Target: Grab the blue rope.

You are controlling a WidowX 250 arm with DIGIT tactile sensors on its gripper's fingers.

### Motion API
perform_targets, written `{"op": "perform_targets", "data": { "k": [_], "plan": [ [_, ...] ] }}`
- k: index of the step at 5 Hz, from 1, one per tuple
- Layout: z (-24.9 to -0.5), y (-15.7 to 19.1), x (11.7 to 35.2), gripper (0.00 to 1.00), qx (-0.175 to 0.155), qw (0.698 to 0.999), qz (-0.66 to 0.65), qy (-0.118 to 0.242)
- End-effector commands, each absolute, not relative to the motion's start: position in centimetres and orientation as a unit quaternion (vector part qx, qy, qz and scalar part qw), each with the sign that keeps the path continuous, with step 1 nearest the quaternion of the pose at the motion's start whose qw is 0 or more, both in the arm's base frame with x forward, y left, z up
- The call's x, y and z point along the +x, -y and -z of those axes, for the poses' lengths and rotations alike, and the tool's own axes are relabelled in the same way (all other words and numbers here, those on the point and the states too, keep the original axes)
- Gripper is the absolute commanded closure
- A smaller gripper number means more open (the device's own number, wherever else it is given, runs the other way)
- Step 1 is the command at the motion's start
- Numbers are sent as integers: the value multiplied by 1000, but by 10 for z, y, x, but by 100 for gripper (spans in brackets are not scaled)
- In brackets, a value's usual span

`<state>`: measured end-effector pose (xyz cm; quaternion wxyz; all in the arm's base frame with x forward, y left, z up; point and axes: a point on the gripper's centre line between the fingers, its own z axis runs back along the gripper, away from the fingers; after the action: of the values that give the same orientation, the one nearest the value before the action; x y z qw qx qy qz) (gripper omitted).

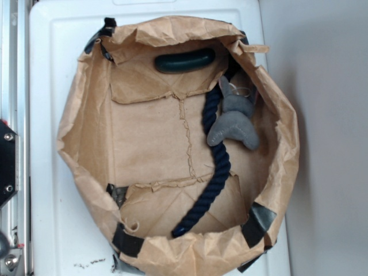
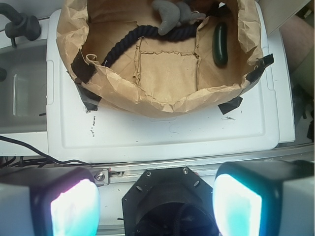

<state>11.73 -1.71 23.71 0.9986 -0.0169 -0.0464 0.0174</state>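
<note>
Inside paper bag [image 1: 86,115], blue rope [image 1: 217,167]

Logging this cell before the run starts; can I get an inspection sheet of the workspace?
Surface: white plastic lid bearing an open brown paper tub.
Job's things: thick twisted navy-blue rope lying in the tub, partly under the toy.
Clutter: grey plush toy; smooth dark green sausage-shaped object.
Grippers: gripper open, outside the tub, holding nothing.
Cables: black cable beside the lid.
Surroundings: metal rail.
</note>
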Motion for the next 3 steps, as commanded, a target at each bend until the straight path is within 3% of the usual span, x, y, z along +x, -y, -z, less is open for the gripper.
{"op": "perform_targets", "data": {
  "k": [1,3],
  "plan": [
    [-237,17,117,0,-17,999,-17,46],
    [-226,54,137,0,-43,996,-43,57]
  ]
}}
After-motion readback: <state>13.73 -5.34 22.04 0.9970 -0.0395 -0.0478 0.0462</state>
